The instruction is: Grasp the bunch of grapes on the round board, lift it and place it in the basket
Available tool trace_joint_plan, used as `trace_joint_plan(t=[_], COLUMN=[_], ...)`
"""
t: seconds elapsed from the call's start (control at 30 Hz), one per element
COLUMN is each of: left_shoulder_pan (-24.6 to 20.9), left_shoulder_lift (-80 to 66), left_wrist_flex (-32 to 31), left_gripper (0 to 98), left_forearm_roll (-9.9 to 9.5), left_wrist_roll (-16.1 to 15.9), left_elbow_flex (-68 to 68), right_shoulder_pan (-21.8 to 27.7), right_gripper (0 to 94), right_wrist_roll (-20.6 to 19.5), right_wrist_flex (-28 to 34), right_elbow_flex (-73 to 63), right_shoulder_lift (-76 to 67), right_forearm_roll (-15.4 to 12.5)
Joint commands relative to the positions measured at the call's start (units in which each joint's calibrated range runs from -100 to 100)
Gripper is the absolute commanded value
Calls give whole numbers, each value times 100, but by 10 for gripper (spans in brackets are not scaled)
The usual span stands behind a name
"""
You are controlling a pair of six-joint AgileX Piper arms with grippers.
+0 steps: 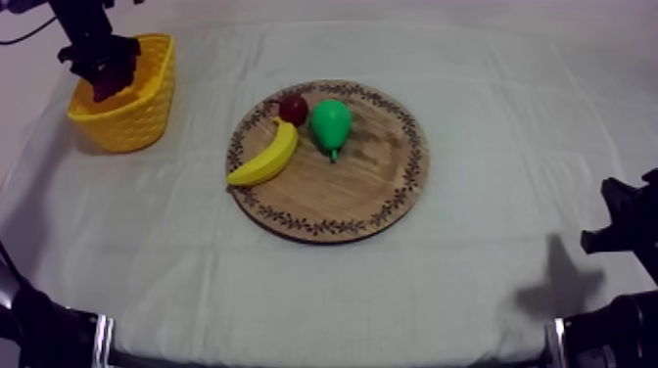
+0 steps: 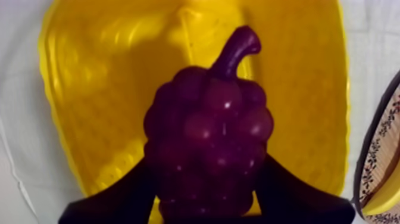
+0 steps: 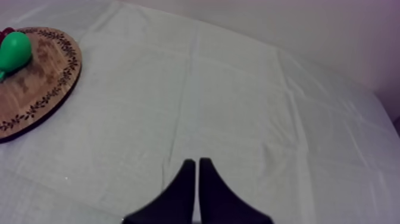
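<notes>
Left gripper [image 2: 205,199] sits over the yellow basket [image 1: 147,113], fingers opening on both sides of the bunch of grapes [image 2: 208,131]. Grapes are over the basket's opening, stem pointing away from the gripper.

Wooden board [image 1: 377,191] mid-table carries banana [image 1: 264,157], pear [image 1: 331,122] and small red fruit [image 1: 293,108].

Right gripper [image 3: 197,170] is well above bare cloth [image 3: 238,107], fingers together in a narrow wedge, holding nothing.

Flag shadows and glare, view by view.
Top view: a dark shadow lies on the cloth beside the right arm. Left wrist view: small bright glints on the bunch of grapes, no washout on the yellow basket. Right wrist view: soft even light, no glare on the wooden board.
</notes>
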Motion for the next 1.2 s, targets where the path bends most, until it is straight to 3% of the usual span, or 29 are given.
trace_joint_plan(t=[0.0,0.33,0.57,0.9,1.17], left_shoulder_pan=[-3,-45,-42,66,148], left_shoulder_lift=[6,-94,-432,-1521,-2764], left_wrist_flex=[10,15,3,-373,-1106], left_gripper=[650,783,772,548,334], left_forearm_roll=[1,-8,-12,-13,68], left_wrist_roll=[15,51,52,216,298], left_elbow_flex=[25,192,333,966,2021], right_shoulder_pan=[2,2,2,2,2], right_gripper=[3,3,3,3,3], right_wrist_roll=[2,2,2,2,2], right_wrist_flex=[0,0,0,0,0], right_elbow_flex=[-4,-4,-4,-4,-4], right_shoulder_lift=[0,0,0,0,0], right_forearm_roll=[-2,-2,-2,-2,-2])
